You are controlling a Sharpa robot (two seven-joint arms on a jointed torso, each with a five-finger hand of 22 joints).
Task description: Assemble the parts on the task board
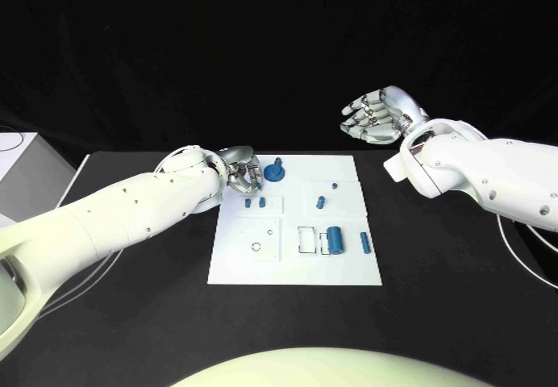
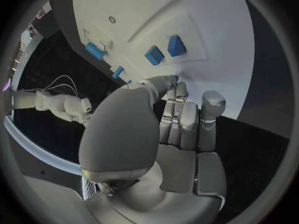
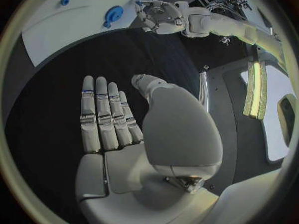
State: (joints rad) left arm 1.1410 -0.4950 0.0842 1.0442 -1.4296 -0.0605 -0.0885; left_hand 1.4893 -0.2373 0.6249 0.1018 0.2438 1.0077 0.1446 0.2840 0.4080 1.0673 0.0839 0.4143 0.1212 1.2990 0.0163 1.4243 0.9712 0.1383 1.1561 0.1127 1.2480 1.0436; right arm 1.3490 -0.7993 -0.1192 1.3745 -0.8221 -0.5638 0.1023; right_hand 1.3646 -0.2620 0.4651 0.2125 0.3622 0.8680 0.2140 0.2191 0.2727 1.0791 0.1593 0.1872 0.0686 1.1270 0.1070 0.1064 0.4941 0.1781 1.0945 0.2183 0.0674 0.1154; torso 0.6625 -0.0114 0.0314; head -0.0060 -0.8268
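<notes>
The white task board lies in the middle of the black table. A round blue part with a peg stands near its far left corner, and my left hand hovers just beside it, holding a small blue piece. In the left wrist view the left hand stretches its fingers towards two small blue blocks. A blue cylinder and a slim blue piece lie at the board's right. My right hand is raised beyond the far right corner, palm flat and empty.
Two small blue blocks sit on a raised left panel, and two tiny blue pieces on the right panel. White frame slots lie left of the cylinder. A white box stands at the table's far left. Cables trail by the right edge.
</notes>
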